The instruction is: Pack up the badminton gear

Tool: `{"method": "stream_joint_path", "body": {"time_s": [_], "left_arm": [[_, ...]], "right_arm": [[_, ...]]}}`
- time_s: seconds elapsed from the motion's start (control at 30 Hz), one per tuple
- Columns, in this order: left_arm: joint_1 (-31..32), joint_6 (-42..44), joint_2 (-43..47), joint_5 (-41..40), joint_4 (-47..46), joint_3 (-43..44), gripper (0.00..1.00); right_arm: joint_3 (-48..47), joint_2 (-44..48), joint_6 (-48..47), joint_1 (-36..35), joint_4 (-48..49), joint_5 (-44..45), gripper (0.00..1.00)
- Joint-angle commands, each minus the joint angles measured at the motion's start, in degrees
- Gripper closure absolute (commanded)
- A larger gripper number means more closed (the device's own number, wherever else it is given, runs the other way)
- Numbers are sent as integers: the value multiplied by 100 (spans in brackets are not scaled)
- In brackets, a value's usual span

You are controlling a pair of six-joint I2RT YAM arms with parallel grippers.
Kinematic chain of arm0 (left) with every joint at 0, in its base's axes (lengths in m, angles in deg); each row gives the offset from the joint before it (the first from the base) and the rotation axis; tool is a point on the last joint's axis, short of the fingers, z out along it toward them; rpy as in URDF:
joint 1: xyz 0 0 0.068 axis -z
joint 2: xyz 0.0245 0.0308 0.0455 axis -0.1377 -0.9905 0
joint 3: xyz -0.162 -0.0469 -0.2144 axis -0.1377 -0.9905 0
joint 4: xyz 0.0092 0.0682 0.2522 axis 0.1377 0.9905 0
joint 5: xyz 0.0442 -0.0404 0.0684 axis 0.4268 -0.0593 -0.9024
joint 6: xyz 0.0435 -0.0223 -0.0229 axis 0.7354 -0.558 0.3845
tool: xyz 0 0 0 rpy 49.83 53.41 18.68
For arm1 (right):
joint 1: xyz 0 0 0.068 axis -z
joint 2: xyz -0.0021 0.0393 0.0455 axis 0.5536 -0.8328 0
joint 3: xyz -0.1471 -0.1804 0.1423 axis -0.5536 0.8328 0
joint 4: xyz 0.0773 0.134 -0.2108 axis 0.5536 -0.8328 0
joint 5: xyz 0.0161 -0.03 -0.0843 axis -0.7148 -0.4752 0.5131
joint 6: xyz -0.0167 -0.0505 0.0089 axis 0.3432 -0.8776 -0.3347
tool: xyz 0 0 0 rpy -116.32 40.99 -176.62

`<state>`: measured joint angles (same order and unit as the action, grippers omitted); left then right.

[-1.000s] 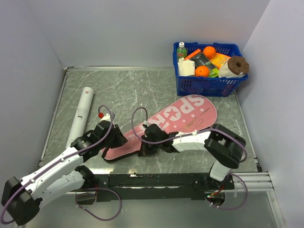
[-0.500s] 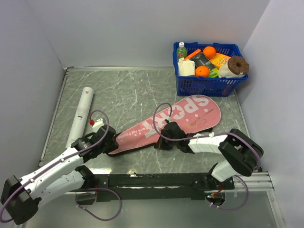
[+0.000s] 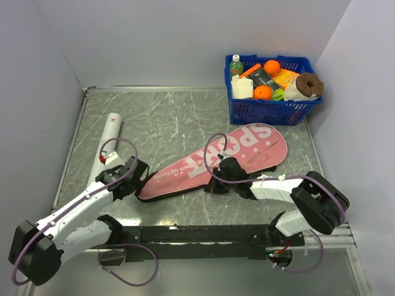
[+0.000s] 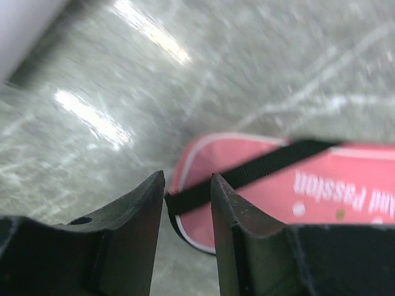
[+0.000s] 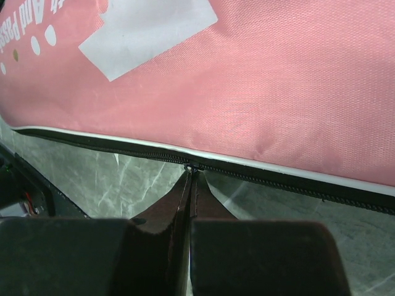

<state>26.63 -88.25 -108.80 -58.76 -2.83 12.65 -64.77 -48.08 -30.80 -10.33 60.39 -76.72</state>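
The pink "SPORT" bag (image 3: 247, 151) lies flat and diagonal on the table, narrow end at the left. My right gripper (image 3: 216, 185) is at its near edge, shut on the zipper pull (image 5: 192, 167) of the black zipper (image 5: 296, 185). My left gripper (image 3: 134, 179) sits just left of the bag's narrow end. Its jaws are a little apart, and the black strap (image 4: 259, 172) lies on the bag just past the tips (image 4: 187, 179). The long white tube (image 3: 106, 145) lies at the left. No rackets or shuttlecock show.
A blue basket (image 3: 271, 114) of groceries stands at the back right, just beyond the bag's wide end. Grey walls close in the left, back and right sides. The black rail (image 3: 197, 234) with the arm bases runs along the near edge.
My right gripper has slid right along the bag's near edge. The bag has shifted right and swung flatter. My left gripper has drawn back left, off the bag's narrow end.
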Motion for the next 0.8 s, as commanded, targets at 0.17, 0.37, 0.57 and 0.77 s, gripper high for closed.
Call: {"method": "stream_joint_path", "body": {"time_s": [0.17, 0.37, 0.57, 0.77], "left_arm": [[-905, 730, -466, 229, -900, -88, 58], [-1011, 1038, -511, 941, -2191, -817, 58], [-1011, 1135, -546, 1801, -3034, -1388, 62], [-941, 1153, -327, 2322, -3344, -1600, 79]], "right_arm": [[174, 222, -174, 96, 481, -202, 100], [165, 64, -192, 105, 577, -316, 100], [7, -235, -175, 9, 604, -421, 100], [-599, -542, -104, -492, 323, -255, 100]]}}
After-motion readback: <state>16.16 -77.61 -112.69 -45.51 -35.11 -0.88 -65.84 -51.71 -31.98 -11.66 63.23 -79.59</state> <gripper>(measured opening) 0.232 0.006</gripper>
